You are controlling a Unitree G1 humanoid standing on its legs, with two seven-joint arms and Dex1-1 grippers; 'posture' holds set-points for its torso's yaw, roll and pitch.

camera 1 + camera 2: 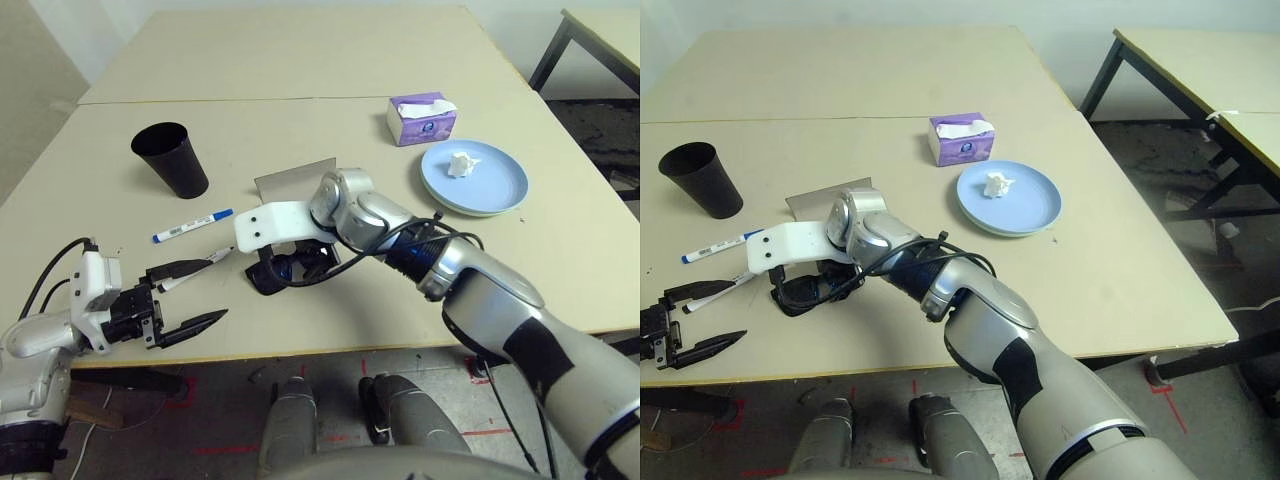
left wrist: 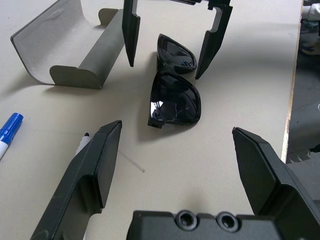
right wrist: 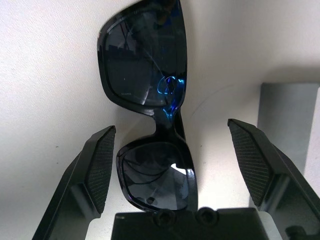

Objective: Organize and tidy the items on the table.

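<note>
The black sunglasses (image 2: 175,95) lie lens-up on the table (image 1: 330,130) near its front edge. My right gripper (image 3: 171,129) is open and low over them, one finger on each side of a lens, not touching. My left gripper (image 1: 215,290) stands open at the front left, pointing at the sunglasses from a short way off. The black-capped marker (image 1: 210,258) lies by its upper finger, with the blue-capped marker (image 1: 192,227) just behind. The open grey glasses case (image 2: 65,55) sits behind the sunglasses. Far left stands the black cup (image 1: 172,158). The crumpled tissue (image 1: 460,163) rests on the light-blue plate (image 1: 495,185).
A purple tissue box (image 1: 422,118) stands behind the plate. The seam line (image 1: 200,100) crosses the far part of the tabletop. A dark-legged table (image 1: 1200,60) stands off to the right. My right forearm reaches across the front middle of the table.
</note>
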